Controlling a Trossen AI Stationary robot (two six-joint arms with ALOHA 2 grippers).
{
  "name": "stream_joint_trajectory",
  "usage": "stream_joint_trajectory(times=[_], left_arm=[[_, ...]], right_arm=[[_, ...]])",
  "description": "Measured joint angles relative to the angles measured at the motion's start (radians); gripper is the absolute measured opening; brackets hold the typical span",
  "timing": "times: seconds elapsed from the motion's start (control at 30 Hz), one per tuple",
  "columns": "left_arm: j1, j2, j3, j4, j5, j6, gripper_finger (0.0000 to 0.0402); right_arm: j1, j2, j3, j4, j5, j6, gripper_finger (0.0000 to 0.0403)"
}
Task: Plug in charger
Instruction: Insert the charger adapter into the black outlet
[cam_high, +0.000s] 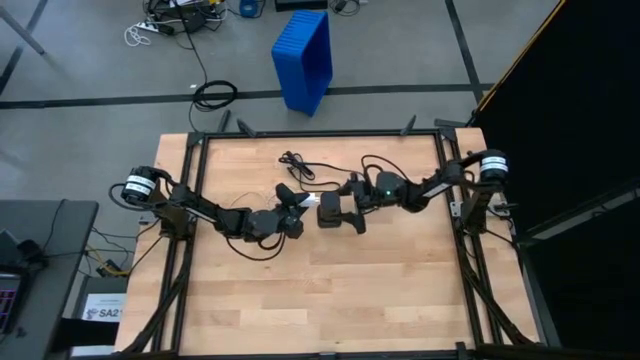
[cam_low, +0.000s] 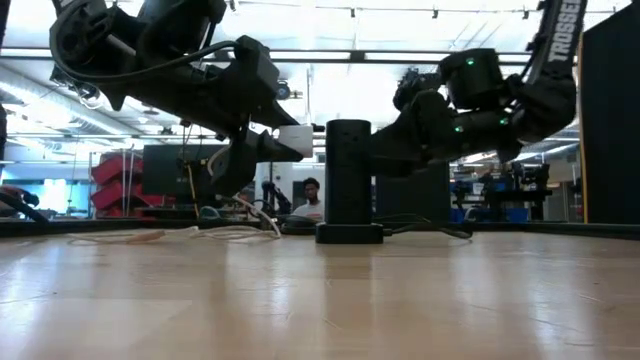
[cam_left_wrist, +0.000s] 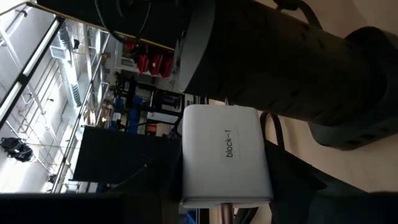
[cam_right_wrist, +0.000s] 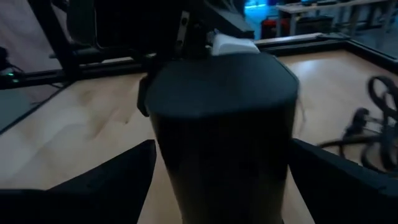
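High view: two arms were recorded over the wooden desk (cam_high: 330, 290), meeting near its middle. One white charger (cam_left_wrist: 226, 155), marked "block-1", was observed clenched in the left tool (cam_high: 297, 208), raised off the desk and touching the upper side of one black upright power tower (cam_low: 348, 178). The tower was flanked by the right tool (cam_high: 345, 212), fingers (cam_right_wrist: 106, 180) spread apart; contact could not be confirmed. One black cable (cam_high: 296, 164) was noted behind.

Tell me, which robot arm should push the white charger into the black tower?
Probably the left one. The left gripper already holds the white charger right beside the black tower. The right gripper is busy steadying the tower from the other side.
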Motion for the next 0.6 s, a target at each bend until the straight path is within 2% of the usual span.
stream_joint_trajectory(times=[0.1, 0.2, 0.37, 0.6], left_arm=[[0.000, 0.000, 0.000, 0.000, -0.004, 0.000, 0.0157], [-0.004, 0.000, 0.000, -0.006, -0.028, 0.003, 0.0157], [-0.026, 0.000, 0.000, -0.007, -0.094, 0.056, 0.0157], [-0.044, 0.000, 0.000, -0.018, -0.117, 0.067, 0.0157]], right_arm=[[-0.009, 0.009, 0.025, -0.009, -0.061, -0.004, 0.0321], [-0.015, 0.009, 0.034, -0.008, -0.079, 0.006, 0.0299], [-0.036, 0.008, 0.034, 0.002, -0.091, 0.058, 0.0227], [-0.051, 0.007, 0.034, 0.003, -0.123, 0.117, 0.0227]])
